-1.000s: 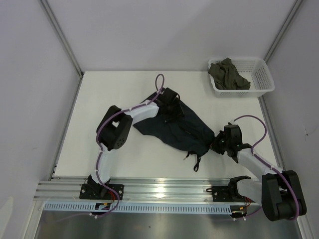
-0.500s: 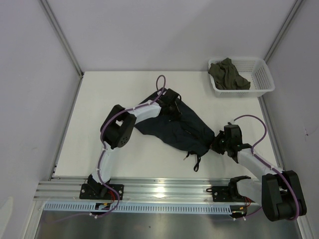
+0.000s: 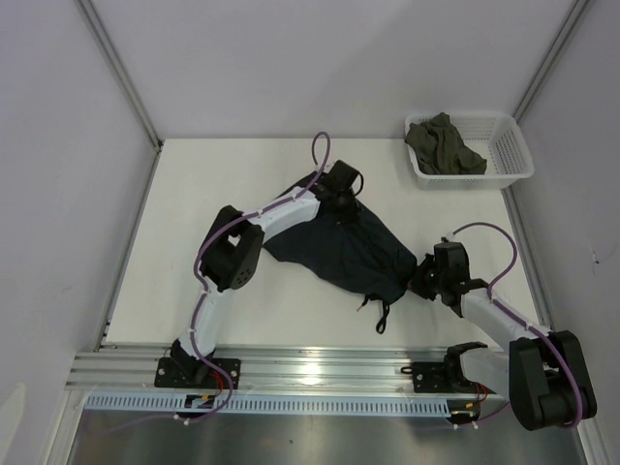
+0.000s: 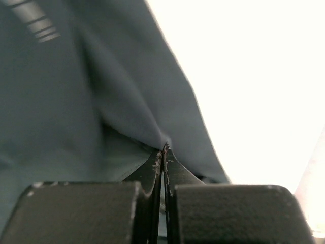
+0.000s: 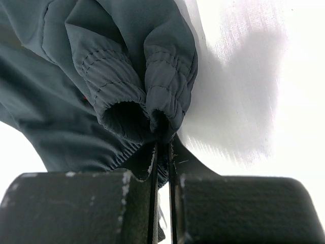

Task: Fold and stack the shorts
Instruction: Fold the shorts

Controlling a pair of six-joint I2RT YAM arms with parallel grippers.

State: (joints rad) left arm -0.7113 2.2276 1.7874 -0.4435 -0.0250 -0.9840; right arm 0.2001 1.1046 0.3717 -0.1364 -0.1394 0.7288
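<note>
The shorts (image 3: pixel 339 247) lie crumpled in the middle of the table (image 3: pixel 223 174). They look soft, light and limp, likely to sag unless held by firm edges. The left hand (image 4: pixel 163 152) pinches a thin far fold, and the right hand (image 5: pixel 162 145) pinches the gathered elastic edge.
</note>
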